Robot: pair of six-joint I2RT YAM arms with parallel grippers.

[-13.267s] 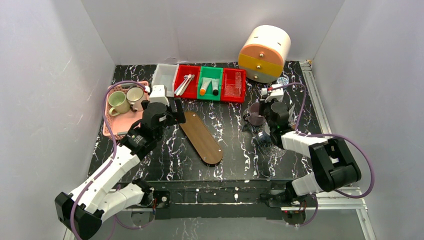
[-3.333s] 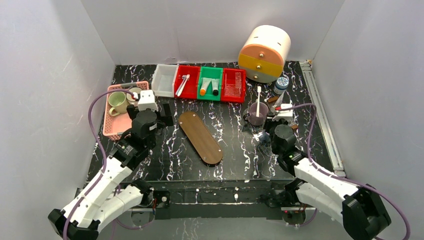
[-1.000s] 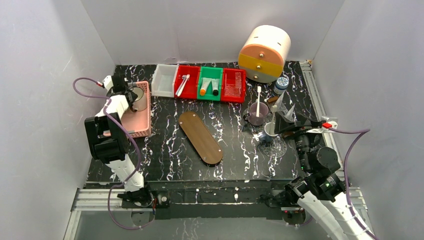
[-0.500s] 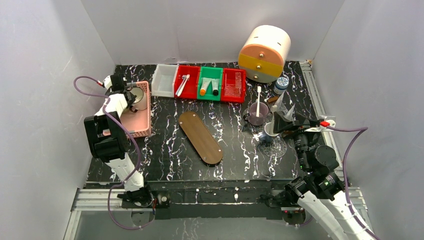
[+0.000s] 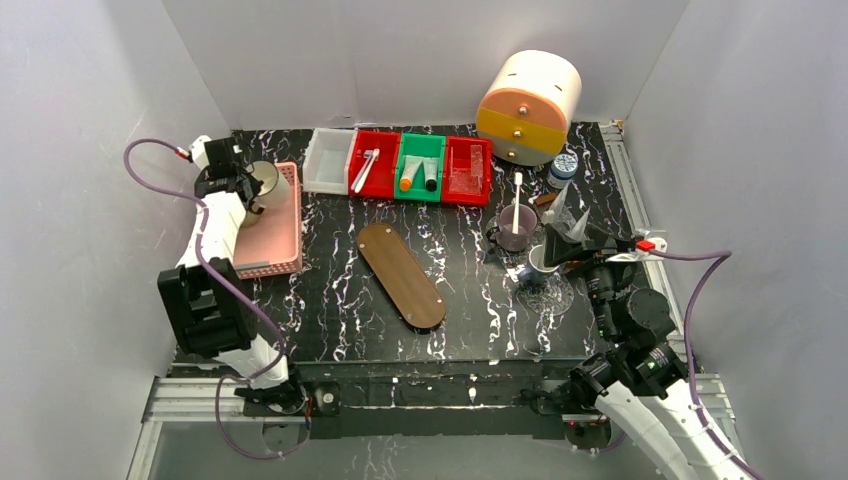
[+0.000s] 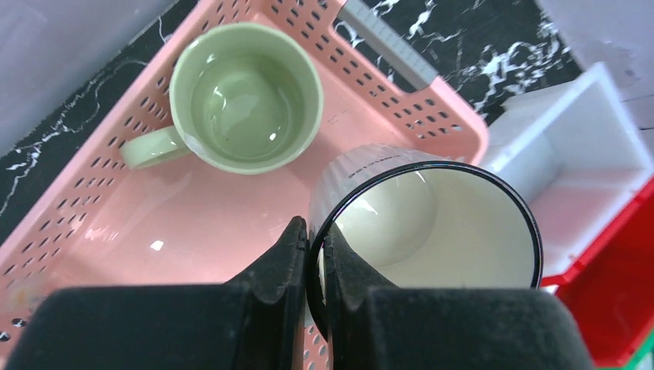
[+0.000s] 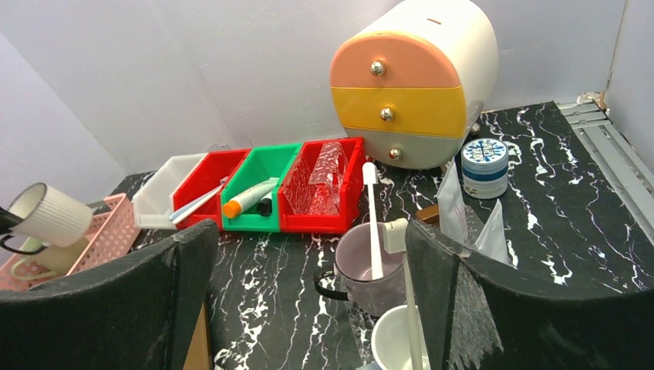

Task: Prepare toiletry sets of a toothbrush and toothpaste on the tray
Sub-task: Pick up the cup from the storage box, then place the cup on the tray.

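Note:
The brown oval tray lies bare mid-table. Slim white toothbrushes rest in a red bin, and toothpaste tubes with an orange and a dark cap lie in the green bin beside it. One toothbrush stands in a purple mug, another in a white cup. My left gripper is shut on the black rim of a ribbed cream cup, held over the pink basket. My right gripper hangs open and empty above the white cup.
A green mug sits in the pink basket. A white bin and a red bin with clear wrappers flank the row. A round drawer unit, a small jar and plastic bags stand at the back right.
My left gripper has closed on the cream cup's rim and lifted it slightly up and to the left over the basket. The right arm has risen, moved aside and opened its gripper.

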